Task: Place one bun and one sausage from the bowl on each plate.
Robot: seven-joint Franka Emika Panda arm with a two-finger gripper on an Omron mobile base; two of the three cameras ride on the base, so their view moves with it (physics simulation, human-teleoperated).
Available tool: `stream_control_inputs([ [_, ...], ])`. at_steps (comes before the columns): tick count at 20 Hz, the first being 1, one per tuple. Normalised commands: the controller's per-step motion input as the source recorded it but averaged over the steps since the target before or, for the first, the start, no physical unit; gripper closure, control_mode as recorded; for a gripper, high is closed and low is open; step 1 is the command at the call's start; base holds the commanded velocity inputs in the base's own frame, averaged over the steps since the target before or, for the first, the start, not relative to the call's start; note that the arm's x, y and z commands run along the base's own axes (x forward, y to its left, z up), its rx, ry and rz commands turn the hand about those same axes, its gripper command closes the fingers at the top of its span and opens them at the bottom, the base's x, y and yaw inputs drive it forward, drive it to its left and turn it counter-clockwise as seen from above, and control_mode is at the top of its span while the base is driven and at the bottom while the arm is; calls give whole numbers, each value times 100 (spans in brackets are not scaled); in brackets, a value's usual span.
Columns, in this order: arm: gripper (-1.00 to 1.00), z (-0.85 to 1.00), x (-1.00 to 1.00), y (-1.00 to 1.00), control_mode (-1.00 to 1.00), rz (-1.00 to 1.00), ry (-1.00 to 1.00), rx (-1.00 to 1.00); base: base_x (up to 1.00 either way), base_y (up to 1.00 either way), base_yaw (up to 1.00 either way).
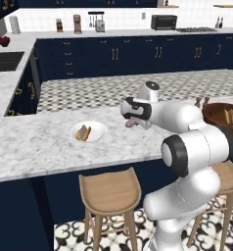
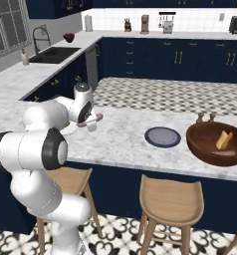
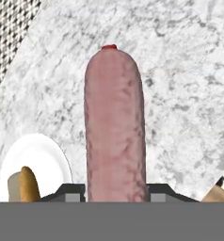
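My gripper is shut on a pink sausage, which it holds above the marble counter. The sausage sticks out forward between the jaws. Left of the gripper lies the white plate with a bun on it; the hand view shows this plate at lower left. The dark blue-grey plate lies bare to the right, well away from the gripper. Beside it stands the reddish-brown bowl with a bun inside.
Two small shakers stand behind the bowl. Wooden stools are tucked under the counter's near edge. A sink sits on the far left counter.
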Motion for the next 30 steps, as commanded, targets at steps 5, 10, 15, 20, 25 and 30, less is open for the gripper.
stream_control_inputs([
  [5,100,0,0,0,100,0,0,0,4,64,12],
  [10,100,0,0,0,100,0,0,0,-20,76,19],
  [15,100,0,0,0,100,0,0,0,100,-24,16],
  [20,100,-28,99,-60,-100,42,15,4,0,0,0],
  [25,100,-50,78,-8,-100,50,28,-3,0,0,0],
  [30,100,-18,65,7,-100,22,8,0,0,0,0],
])
